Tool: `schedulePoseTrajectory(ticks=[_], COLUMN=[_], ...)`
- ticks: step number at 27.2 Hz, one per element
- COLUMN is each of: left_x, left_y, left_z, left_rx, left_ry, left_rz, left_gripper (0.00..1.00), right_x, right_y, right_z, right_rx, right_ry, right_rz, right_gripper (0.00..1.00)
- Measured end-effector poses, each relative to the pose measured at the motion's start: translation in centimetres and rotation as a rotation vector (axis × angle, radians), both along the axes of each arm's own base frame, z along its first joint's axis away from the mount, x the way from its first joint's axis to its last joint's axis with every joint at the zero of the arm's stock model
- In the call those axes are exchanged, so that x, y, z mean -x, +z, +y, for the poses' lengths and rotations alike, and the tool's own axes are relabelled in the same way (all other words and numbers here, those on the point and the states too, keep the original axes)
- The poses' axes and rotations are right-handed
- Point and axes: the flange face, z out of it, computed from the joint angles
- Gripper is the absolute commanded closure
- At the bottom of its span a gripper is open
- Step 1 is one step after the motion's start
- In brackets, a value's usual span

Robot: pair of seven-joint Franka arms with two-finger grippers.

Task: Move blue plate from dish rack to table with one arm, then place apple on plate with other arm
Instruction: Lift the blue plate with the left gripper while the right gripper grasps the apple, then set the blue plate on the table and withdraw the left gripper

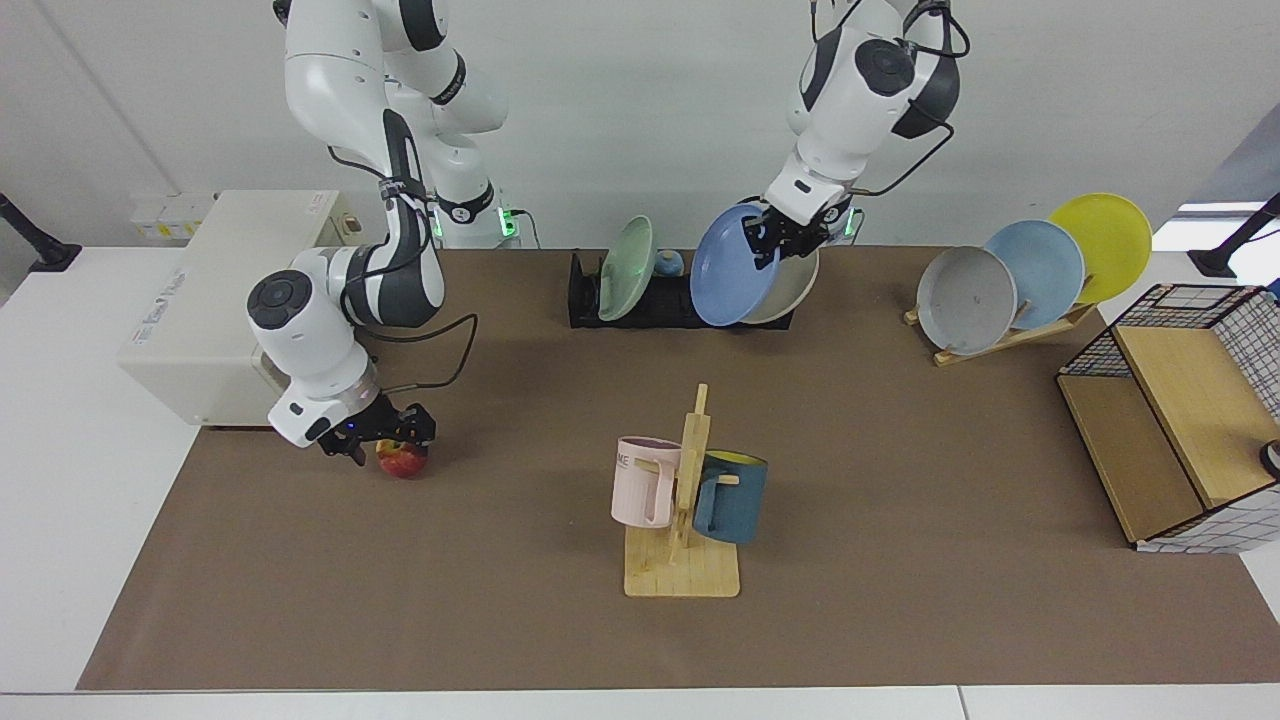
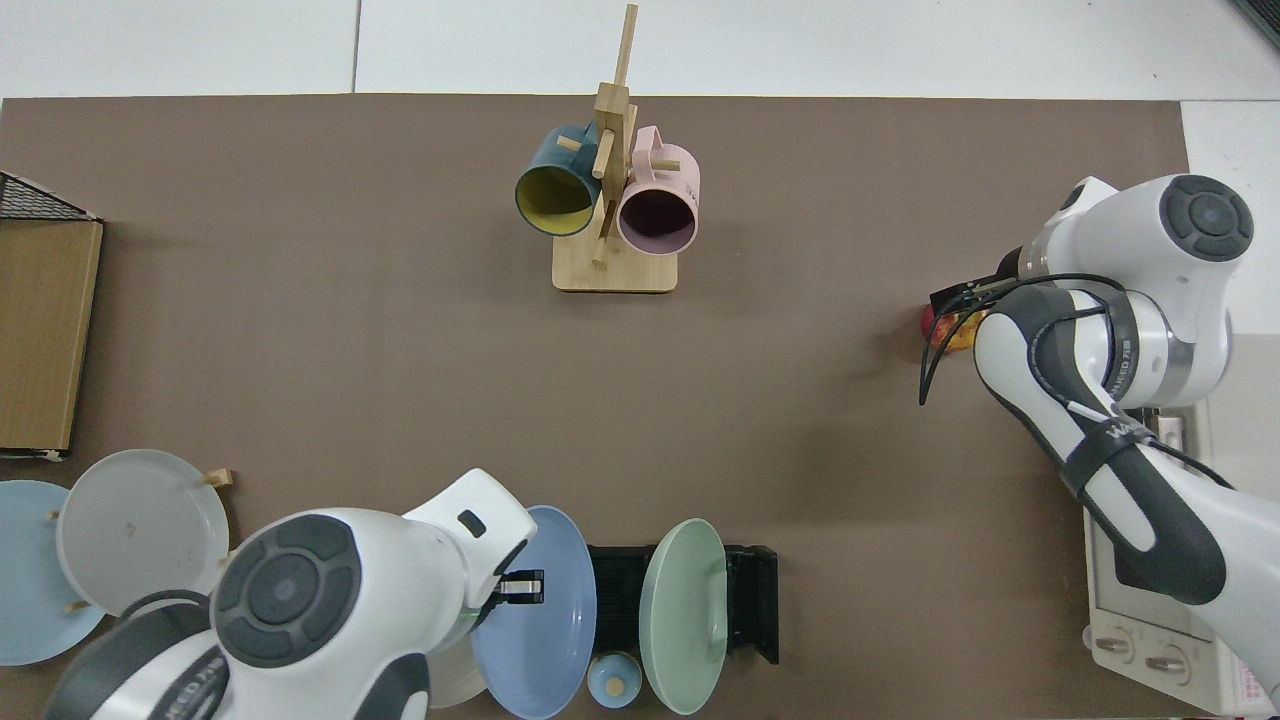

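The blue plate (image 1: 728,268) hangs tilted just above the black dish rack (image 1: 640,305), out of its slot, with my left gripper (image 1: 775,232) shut on its upper rim. From above, the blue plate (image 2: 545,625) is over one end of the dish rack (image 2: 752,605), and the left gripper (image 2: 515,588) clamps its edge. The red apple (image 1: 403,460) rests on the brown table (image 1: 900,520) at the left of the facing view. My right gripper (image 1: 391,449) is down over it, open, one finger on each side. In the top view the arm partly hides the apple (image 2: 938,330).
A sage-green plate (image 1: 628,268) and a beige plate (image 1: 795,285) stay in the rack. A wooden mug tree (image 1: 682,520) with two mugs stands mid-table. A toaster oven (image 1: 200,320) is behind the apple. A wooden stand with three plates (image 1: 1000,290) and a wire basket (image 1: 1170,420) are at the right.
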Motion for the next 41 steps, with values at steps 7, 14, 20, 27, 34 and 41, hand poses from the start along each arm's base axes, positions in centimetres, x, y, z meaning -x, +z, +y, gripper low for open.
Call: schedulePoseTrajectory(ticks=[7, 14, 20, 27, 34, 41], left_x=[-4.6, -7.4, -8.7, -8.6, -8.4, -8.3], left_y=[-2.6, -6.8, -9.7, -12.0, -12.5, -12.5], left_z=[1.6, 0.7, 0.2, -2.0, -2.8, -3.2], left_rx=[0.062, 0.163, 0.216, 0.227, 0.228, 0.228], left_ry=[0.013, 0.04, 0.041, -0.003, -0.016, -0.024], left_rz=[-0.044, -0.058, -0.071, -0.075, -0.071, -0.072], left_gripper=[1.0, 1.0, 1.0, 0.84, 0.63, 0.2], right_x=[0.3, 0.8, 0.6, 0.5, 0.7, 0.7], right_y=[-0.4, -1.7, -2.4, -2.7, -3.0, -2.9], right_z=[0.0, -0.1, -0.1, 0.0, 0.0, 0.0], right_rx=[-0.007, -0.005, -0.002, -0.002, -0.004, -0.005], right_ry=[-0.002, 0.0, -0.001, -0.002, -0.004, -0.004], right_rz=[0.009, 0.005, -0.02, -0.025, -0.02, -0.02], right_gripper=[0.0, 0.0, 0.0, 0.02, 0.6, 1.0])
